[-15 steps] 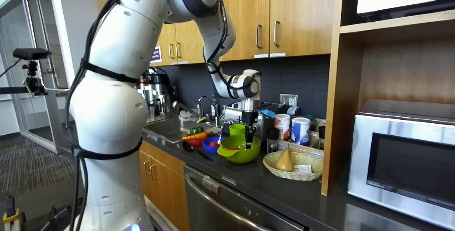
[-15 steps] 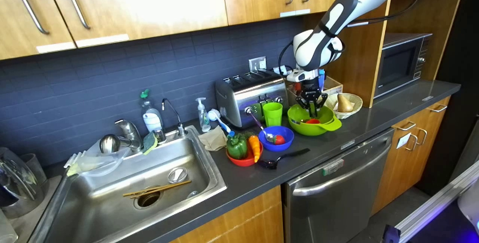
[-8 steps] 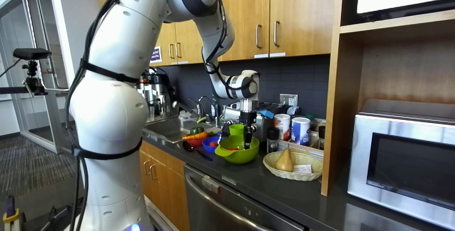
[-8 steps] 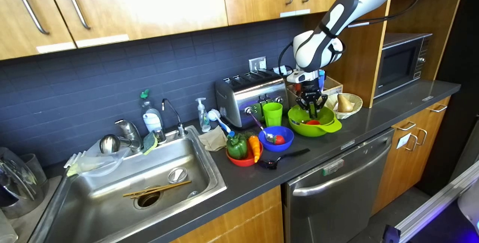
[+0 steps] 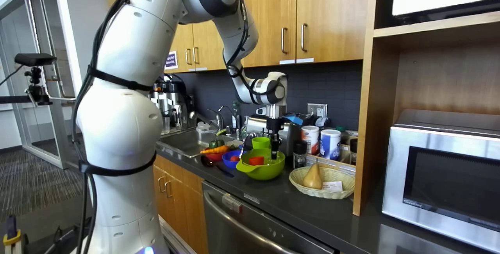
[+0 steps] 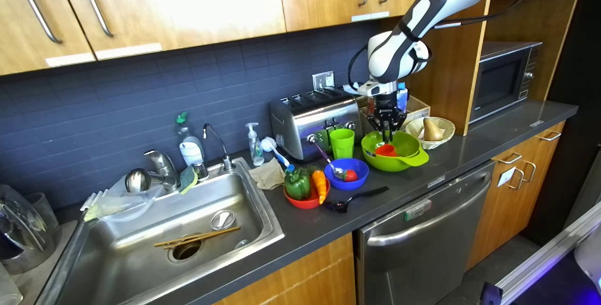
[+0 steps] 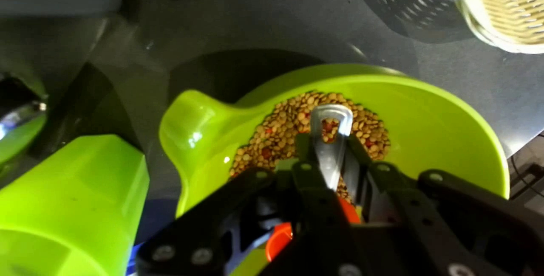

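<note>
Jaws: drawn narrow on a metal handle [image 7: 331, 159], with the black fingers [image 7: 309, 178] on either side and its looped end reaching out past them.
Red scoop [image 6: 386, 150]: under the jaws, inside the green bowl [image 7: 442, 123]; the pinched handle appears to belong to it.
Rise: the jaws sit higher over the bowl than half a second ago in both exterior views, and what was a low patch of red is now a much fuller view of the scoop's side.
Bowl: in the same place on the counter [image 6: 300, 227] over that half second.
Lentils [image 7: 276, 131]: brown, flecked with red, spread over part of the bowl's bottom beneath the handle; whether the scoop carries any is hidden by the fingers.
Meaning: since the scoop comes up with the jaws, the grip seems firm enough to bear it, and the bowl does not look dragged along. As I judge it, the lift is partway, the scoop being within the bowl's outline; whether it is clear of the lentils I cannot tell.
Neighbours: a green cup [image 6: 342, 143] just beside the bowl, a blue bowl [image 6: 348, 186] with a strawberry [image 6: 350, 175], and a wicker basket [image 5: 318, 194] holding a pear; all look unmoved.
</note>
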Controlling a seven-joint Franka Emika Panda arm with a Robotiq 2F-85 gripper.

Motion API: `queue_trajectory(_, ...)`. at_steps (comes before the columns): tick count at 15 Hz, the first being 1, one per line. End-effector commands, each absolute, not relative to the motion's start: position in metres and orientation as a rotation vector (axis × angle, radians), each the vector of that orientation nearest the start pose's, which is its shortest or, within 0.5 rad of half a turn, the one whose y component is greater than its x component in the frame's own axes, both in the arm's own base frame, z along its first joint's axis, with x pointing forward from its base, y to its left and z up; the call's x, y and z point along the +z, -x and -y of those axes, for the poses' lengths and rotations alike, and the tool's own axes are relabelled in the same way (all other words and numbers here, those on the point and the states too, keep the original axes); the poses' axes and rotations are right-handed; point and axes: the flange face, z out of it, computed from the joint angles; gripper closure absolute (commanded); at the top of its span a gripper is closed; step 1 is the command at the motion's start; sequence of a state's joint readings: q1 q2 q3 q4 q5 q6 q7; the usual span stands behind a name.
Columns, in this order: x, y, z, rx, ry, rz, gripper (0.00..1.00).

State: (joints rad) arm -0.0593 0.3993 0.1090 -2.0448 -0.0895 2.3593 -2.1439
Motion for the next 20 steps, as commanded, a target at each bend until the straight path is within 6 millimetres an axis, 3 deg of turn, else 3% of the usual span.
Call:
queue_trajectory(1,0.263,-0.604,-0.012,-0.024,-1.381,-2.813,0.95)
queue_trajectory(5,0.271,-0.618,0.014,0.007,-1.424,-2.743,0.95)
queue_trajectory(9,0.269,-0.619,0.032,-0.010,-1.453,-2.712,0.95)
queue_trajectory(20,0.260,-0.617,0.029,-0.047,-1.433,-2.727,0.95)
